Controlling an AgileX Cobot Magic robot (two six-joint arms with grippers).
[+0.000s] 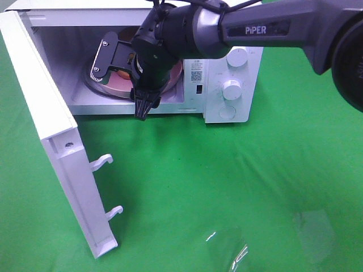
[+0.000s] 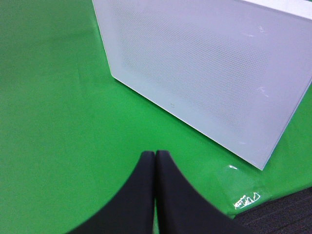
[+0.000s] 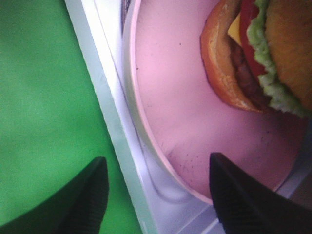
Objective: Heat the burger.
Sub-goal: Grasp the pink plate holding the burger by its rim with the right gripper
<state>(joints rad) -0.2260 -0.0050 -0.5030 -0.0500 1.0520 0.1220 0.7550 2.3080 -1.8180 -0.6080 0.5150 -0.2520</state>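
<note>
Pink plate (image 3: pixel 195 107) is carrying the burger (image 3: pixel 263 53) inside the open white microwave (image 1: pixel 227 73), and through my right wrist camera I am seeing the burger lying on its side: orange-brown bun, yellow cheese, red slice, green lettuce. My right tool (image 3: pixel 156 195) is hanging at the oven's mouth with its two dark fingers (image 3: pixel 239 200) spread wide and nothing between them. One finger is sitting over the plate's near rim, the other over the green cloth outside the white sill. Burger and tool are staying apart; the burger is lying farther back on the plate.

From the high camera, the right arm is reaching in from 2 o'clock and covering most of the cavity, so I am catching only slivers of plate around the tool (image 1: pixel 141 107); the burger itself is mostly hidden there. The door (image 1: pixel 51 141) is swinging out toward 7 o'clock, its two latch hooks (image 1: pixel 102 162) pointing over the green bench (image 1: pixel 227 187). The dials (image 1: pixel 231 88) are sitting at the oven's 3 o'clock side.

My left tool (image 2: pixel 155 161) is showing both fingers pressed together, gripping nothing, hovering over the bench near the white perforated door panel (image 2: pixel 195 73).
</note>
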